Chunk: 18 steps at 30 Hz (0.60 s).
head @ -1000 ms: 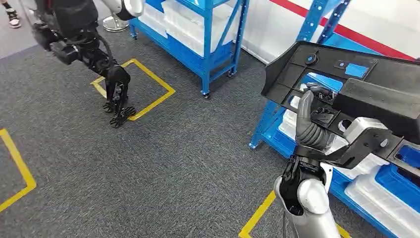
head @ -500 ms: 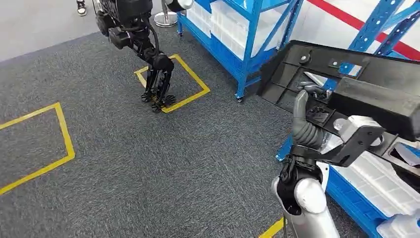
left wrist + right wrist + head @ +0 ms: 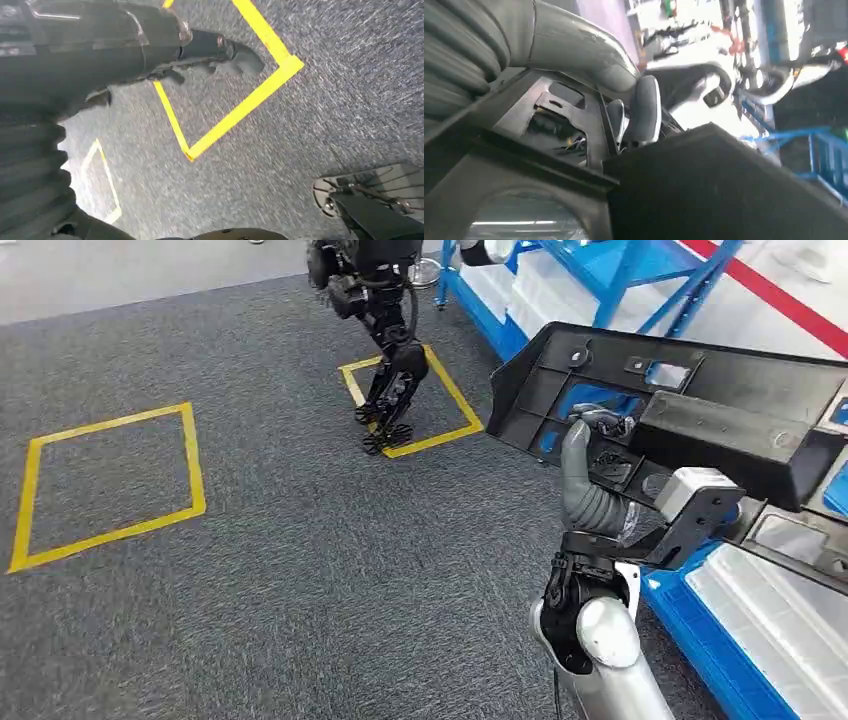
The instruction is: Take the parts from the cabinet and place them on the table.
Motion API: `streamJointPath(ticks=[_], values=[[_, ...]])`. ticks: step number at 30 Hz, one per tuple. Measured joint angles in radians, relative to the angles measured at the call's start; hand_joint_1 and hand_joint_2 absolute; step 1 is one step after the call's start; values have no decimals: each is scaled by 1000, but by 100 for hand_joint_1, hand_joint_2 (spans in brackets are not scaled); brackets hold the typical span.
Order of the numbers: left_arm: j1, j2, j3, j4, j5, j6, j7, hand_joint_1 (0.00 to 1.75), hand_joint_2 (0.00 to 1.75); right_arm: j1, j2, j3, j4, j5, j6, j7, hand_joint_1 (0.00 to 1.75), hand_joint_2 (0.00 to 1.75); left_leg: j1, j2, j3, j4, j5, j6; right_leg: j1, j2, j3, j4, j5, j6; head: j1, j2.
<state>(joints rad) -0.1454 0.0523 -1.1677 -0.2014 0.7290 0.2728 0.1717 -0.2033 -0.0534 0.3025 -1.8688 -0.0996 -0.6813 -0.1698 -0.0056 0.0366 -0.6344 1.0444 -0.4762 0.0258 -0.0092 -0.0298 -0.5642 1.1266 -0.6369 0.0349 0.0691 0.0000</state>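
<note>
Right hand (image 3: pixel 590 485) grips black part (image 3: pixel 700 410), fingers mostly hidden; left hand (image 3: pixel 150 45) state unclear.

One black plastic part (image 3: pixel 690 405) held up, two yellow taped squares (image 3: pixel 108 485) marked on the grey carpet (image 3: pixel 300 580), one other legged robot (image 3: pixel 380 330) seen, two blue shelving racks (image 3: pixel 600 270) counted.

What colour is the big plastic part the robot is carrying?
Black. The part shows best in the head view, gripped by the right robot hand.
</note>
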Motion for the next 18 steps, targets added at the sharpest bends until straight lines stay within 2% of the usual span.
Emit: streamJointPath(ticks=[1,2,3,4,5,6,7,8,9,10,12,13,14,15,17,18], values=[[-1,-2,0,0,-1,0,-3,0,175,0,-1,4,1,-6,0,-1,175,175,-1,-15,0,0,1,3,2,18,-45,93,-40,-1,4,0],[-1,-5,0,0,-1,0,-5,0,175,1,-3,6,3,-9,0,-2,175,175,-4,-31,0,0,1,5,3,24,-87,176,-69,-3,11,0],[-1,-6,0,0,-1,0,-5,0,175,1,-5,8,6,-14,0,-3,175,175,-7,-48,1,0,1,5,3,26,-112,217,-69,-7,16,0],[0,-6,0,0,-1,0,-6,0,175,1,-5,11,9,-18,0,-5,175,175,-8,-65,3,1,2,5,5,28,-111,203,-44,-12,17,0],[1,-6,0,0,-1,0,-6,0,175,0,-5,16,10,-24,0,-7,175,175,-10,-80,6,1,2,6,9,33,-90,148,0,-20,20,0],[1,-6,0,0,-2,0,-6,0,175,-2,-5,18,11,-30,0,-10,175,175,-10,-94,9,1,2,6,12,42,-58,66,52,-29,22,0],[1,-8,0,0,-2,0,-6,0,175,-6,-5,20,11,-34,0,-11,175,175,-10,-108,13,0,2,6,17,72,-16,-35,108,-39,26,0],[1,-13,0,0,-3,0,-7,0,175,-9,-5,22,11,-37,0,-13,175,175,-5,-118,10,-2,5,5,17,130,3,-82,112,-49,26,0],[-2,-14,0,0,-3,0,-7,0,175,-10,-5,24,11,-38,0,-13,175,175,-4,-133,3,0,8,0,14,130,7,-100,119,-53,14,0],[-1,-17,0,-2,-3,0,-7,0,175,-12,-5,26,11,-41,0,-14,175,175,1,-143,-4,-2,13,-7,22,116,9,-106,114,-55,23,0],[1,-15,0,-2,-3,1,-7,0,175,-14,-6,34,11,-50,0,-16,175,175,2,-168,-7,-8,22,-21,22,92,15,-122,120,-56,31,0],[2,-13,0,-2,-4,1,-7,0,175,-18,-6,40,11,-57,0,-18,175,175,-1,-142,-8,-2,16,-18,11,72,28,-149,134,-49,27,0],[4,-13,0,-2,-4,2,-6,0,175,-21,-6,46,11,-63,1,-18,175,175,-12,-66,-20,22,-8,-23,13,61,35,-160,137,-53,18,0],[1,-11,0,-1,-5,3,-6,0,175,-25,-7,49,11,-68,1,-21,175,175,-9,-42,-50,81,-46,-30,13,46,36,-162,139,-54,8,0],[-1,-7,0,-1,-6,5,-6,0,175,-25,-10,57,13,-80,1,-25,175,175,2,-35,-116,218,-106,-44,12,14,36,-160,137,-51,-5,0],[0,-6,0,-1,-7,6,-5,0,175,-25,-10,63,15,-88,1,-27,175,175,8,-35,-139,264,-117,-50,11,-2,36,-159,136,-50,-10,0]])
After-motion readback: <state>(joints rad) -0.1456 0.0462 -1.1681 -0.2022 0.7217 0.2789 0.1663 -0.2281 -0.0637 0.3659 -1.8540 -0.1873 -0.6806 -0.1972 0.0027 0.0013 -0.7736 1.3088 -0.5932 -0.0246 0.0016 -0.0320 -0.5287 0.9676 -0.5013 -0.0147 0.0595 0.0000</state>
